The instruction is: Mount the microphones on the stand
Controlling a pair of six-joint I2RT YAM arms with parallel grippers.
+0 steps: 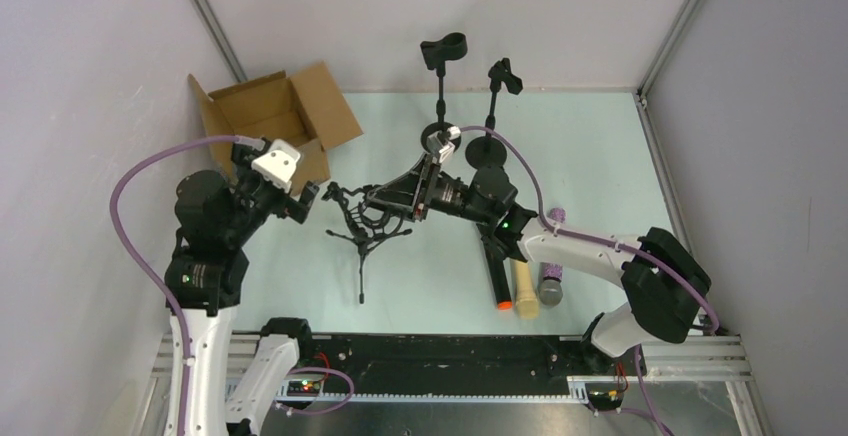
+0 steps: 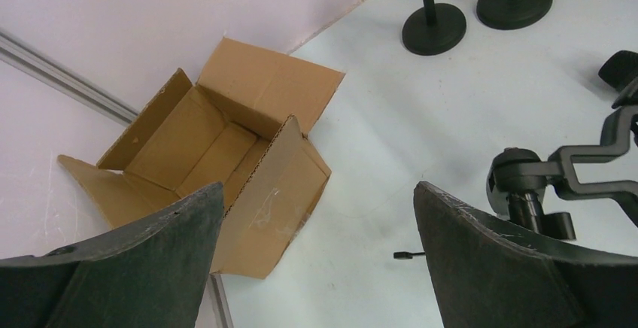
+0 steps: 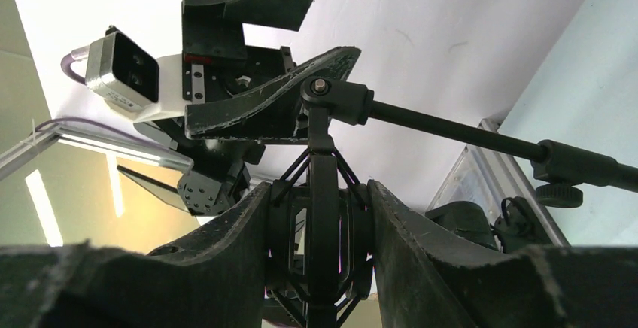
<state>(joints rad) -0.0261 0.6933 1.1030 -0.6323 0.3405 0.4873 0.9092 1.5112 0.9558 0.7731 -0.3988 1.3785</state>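
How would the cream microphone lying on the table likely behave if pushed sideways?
The cream microphone is a round stick lying flat, so it would probably roll. The black microphone and purple microphone lie close on either side, so it would likely bump one. It looks rigid.

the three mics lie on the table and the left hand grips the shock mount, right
No: the right hand grips the shock mount, as the right wrist view shows. The left hand is open. The three mics do lie on the table.
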